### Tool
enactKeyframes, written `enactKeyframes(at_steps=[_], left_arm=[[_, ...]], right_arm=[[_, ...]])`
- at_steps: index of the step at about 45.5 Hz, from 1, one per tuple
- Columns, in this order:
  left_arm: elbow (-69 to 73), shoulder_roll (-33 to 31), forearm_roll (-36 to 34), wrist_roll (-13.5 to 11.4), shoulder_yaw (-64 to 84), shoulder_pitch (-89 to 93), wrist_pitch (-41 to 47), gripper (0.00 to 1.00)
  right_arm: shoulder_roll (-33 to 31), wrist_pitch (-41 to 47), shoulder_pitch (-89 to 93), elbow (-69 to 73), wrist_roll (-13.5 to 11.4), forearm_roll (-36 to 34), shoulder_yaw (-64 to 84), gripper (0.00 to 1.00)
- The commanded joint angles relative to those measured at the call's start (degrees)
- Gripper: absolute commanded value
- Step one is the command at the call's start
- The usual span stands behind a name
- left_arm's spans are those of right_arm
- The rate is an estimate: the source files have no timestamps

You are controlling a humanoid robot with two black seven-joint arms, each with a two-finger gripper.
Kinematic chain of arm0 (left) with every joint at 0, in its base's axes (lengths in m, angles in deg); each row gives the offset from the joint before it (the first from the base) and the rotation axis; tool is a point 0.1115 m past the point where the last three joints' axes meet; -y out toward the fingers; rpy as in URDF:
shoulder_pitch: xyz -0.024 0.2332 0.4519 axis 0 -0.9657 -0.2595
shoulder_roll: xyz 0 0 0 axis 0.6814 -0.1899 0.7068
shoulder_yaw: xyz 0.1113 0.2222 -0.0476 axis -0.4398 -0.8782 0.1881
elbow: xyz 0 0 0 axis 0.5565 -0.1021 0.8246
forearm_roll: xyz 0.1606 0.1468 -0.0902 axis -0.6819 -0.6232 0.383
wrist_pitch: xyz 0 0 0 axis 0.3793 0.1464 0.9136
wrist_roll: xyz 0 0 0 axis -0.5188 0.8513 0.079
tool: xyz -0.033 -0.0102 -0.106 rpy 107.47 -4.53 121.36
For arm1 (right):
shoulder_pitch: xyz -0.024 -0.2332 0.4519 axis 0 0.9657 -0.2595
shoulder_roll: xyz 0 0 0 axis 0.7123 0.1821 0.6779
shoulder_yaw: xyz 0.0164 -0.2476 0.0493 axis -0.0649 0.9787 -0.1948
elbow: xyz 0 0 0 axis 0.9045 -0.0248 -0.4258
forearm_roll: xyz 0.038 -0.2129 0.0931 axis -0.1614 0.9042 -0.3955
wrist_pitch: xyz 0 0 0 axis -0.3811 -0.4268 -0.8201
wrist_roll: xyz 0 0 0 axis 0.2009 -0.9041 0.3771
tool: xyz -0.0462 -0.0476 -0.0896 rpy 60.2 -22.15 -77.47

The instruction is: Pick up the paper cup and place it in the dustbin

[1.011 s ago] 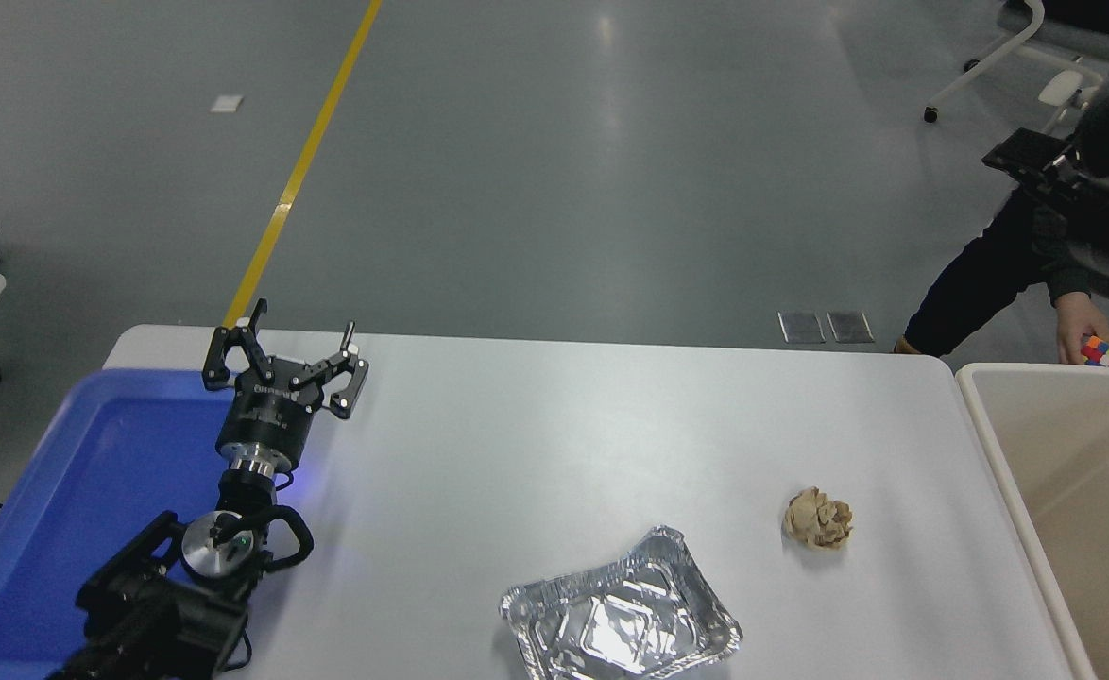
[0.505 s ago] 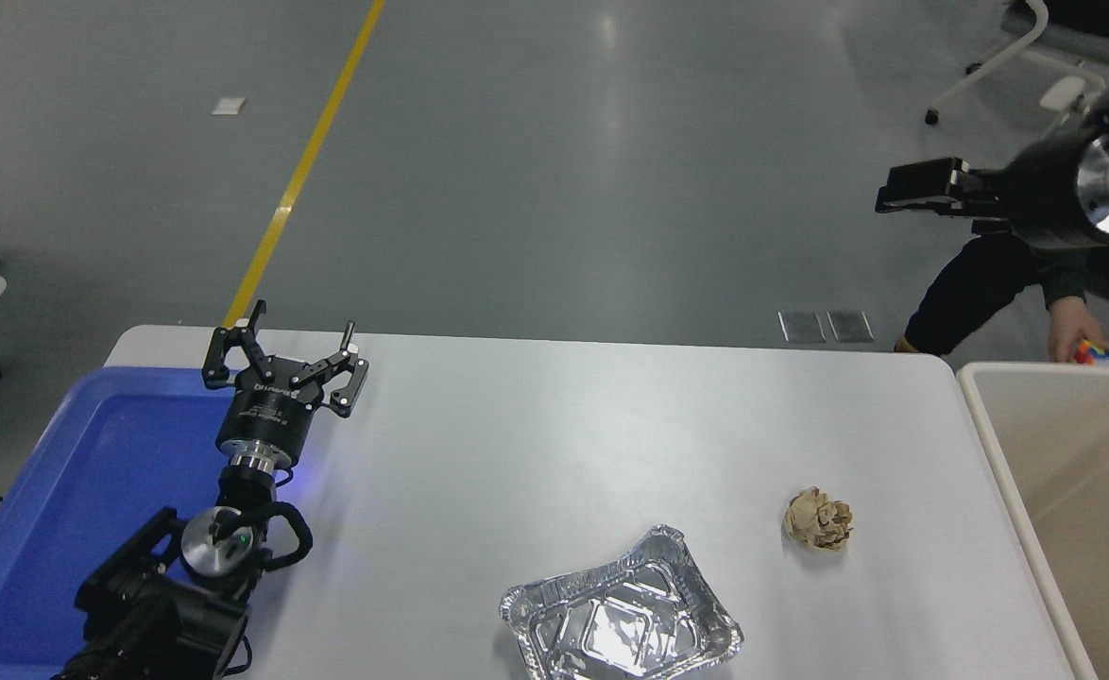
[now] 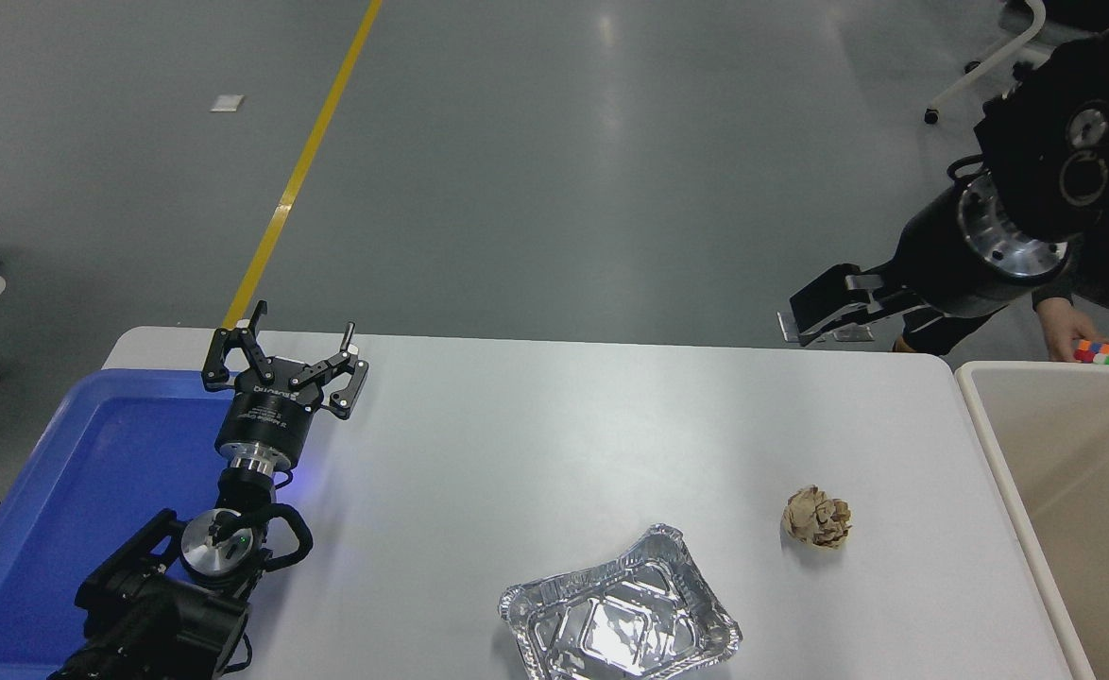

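From the head view, the white desk [image 3: 536, 444] carried a blue tray [image 3: 73, 472] at its left edge, a foil tray [image 3: 619, 619] at its near edge, and a crumpled paper ball [image 3: 817, 517] toward the right edge, well apart from the foil tray. The beige dustbin [image 3: 989, 416] stood just beside the desk's right edge, its thick rim showing along its left and far sides; what showed of its inside was bare beige wall, and part of it was cut off by the picture's edge. No cup showed on the desk or in the visible part of the bin, so where it lay could not be told. The left arm sat parked at the desk's left side, over the inner edge of the blue tray, with the left tool [image 3: 285, 354] released, its fingers spread wide and pointing toward the far edge. The right arm came in from the upper right, raised above the desk's far right corner and the floor beyond it; the right tool [image 3: 800, 321] pointed left and slightly down, seen side-on, and whether it was released or clenched could not be told. Nothing showed at its tip. Past the bin's far rim, a person's hand [image 3: 1065, 326] held a small multicoloured cube [image 3: 1098, 352].
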Motion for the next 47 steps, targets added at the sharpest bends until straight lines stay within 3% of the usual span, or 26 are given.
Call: enactKeyframes(at_steps=[1, 38, 47], left_arm=[[0.0, 0.0, 0.01, 0.0, 0.0, 0.08, -0.01, 0.99], [0.0, 0.0, 0.0, 0.0, 0.0, -0.01, -0.01, 0.99], [0.0, 0.0, 0.01, 0.0, 0.0, -0.01, -0.01, 0.99]], right_arm=[[6.09, 3.32, 3.31, -0.67, 0.19, -4.2, -1.12, 1.0], [5.66, 6.3, -0.82, 0.55, 0.19, -10.88, 4.68, 1.0], [5.66, 6.3, -1.35, 0.55, 1.25, -10.88, 4.77, 1.0]])
